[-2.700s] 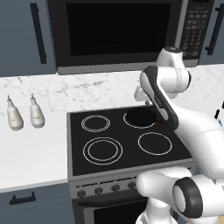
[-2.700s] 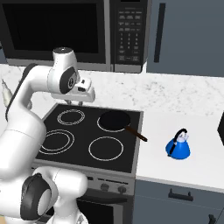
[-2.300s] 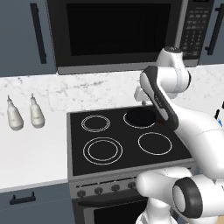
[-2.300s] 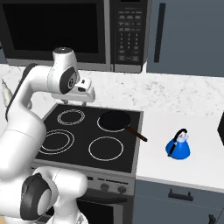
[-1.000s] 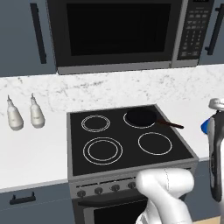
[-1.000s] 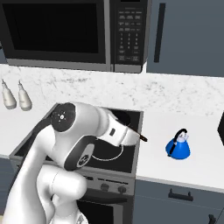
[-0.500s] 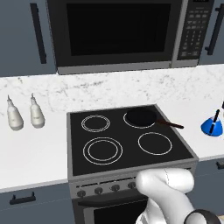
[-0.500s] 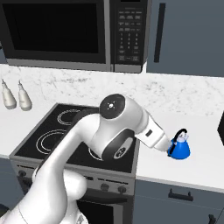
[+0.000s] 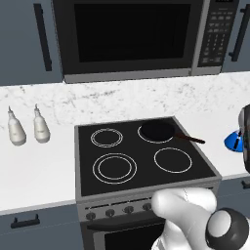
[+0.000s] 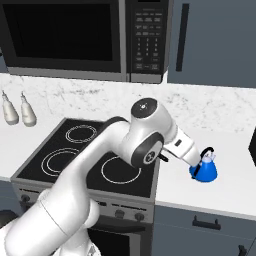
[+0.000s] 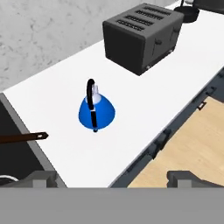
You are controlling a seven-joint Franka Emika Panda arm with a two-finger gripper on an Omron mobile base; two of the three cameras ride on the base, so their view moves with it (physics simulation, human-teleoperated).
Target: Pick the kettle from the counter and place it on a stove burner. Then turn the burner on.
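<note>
I'm on the reach: the kettle [image 11: 96, 111] sits untouched on the counter [image 11: 65, 109] right of the stove. My gripper [image 11: 111, 177] hovers wide open; next I descend onto its handle.

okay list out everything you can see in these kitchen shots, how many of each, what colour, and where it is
kettle: one, bright blue with a black handle, upright on the counter right of the cooktop
counter: one, white, on both sides of the cooktop
cooktop: one, black glass, four burner marks, set in the counter
large burner: one, two white rings, front left of the cooktop
pan: one, black with a dark handle, on the back right burner
bottles: two, white, on the counter left of the cooktop
toaster: one, dark grey, on the counter beyond the kettle
microwave: one, dark, above the cooktop
cabinets: dark blue-grey, below the counter
hand: one, dark fingertips, open, above the counter short of the kettle
</note>
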